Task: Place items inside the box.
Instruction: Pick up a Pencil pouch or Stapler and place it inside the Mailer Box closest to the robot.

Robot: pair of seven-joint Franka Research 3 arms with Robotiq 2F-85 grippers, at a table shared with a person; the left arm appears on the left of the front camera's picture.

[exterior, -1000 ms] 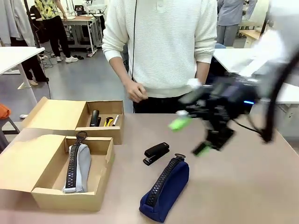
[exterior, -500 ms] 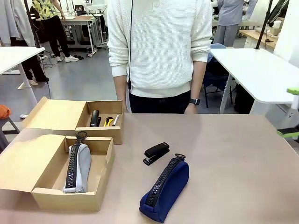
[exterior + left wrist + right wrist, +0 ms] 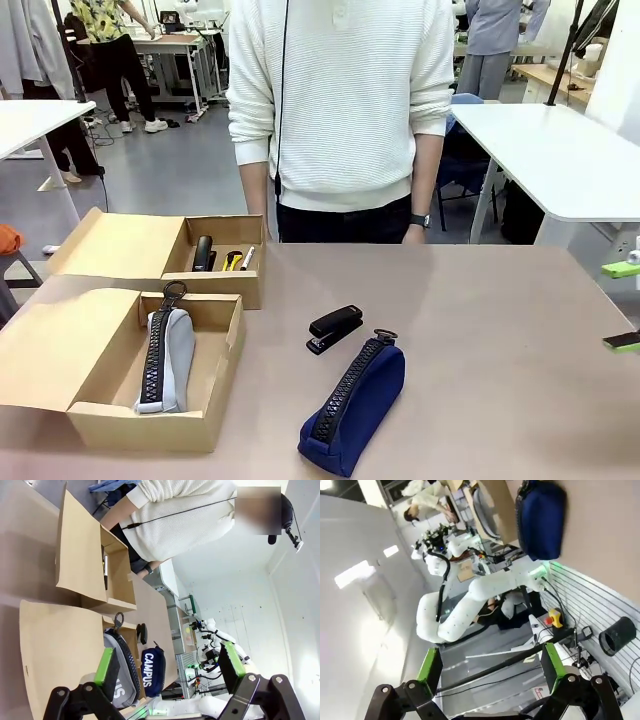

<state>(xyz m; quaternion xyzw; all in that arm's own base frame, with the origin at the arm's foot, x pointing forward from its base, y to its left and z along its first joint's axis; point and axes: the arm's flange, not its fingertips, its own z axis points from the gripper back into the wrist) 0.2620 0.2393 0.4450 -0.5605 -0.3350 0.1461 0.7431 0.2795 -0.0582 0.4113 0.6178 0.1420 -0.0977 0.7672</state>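
A black stapler lies on the table's middle, with a navy pencil case just in front of it. The near cardboard box holds a light grey pencil case. The far box holds another black stapler, a yellow-black knife and a white marker. My right gripper stands open at the table's right edge, holding nothing; its wrist view shows the navy case far off. My left gripper is open above the near box's flap, with both pencil cases beyond.
A person in a white sweater stands at the far edge, arms hanging. Both box lids lie open to the left. Bare tabletop stretches right of the stapler and navy case.
My right arm has pulled back from above the table's middle to its right edge. The person's hand, raised a second ago, has dropped to their side.
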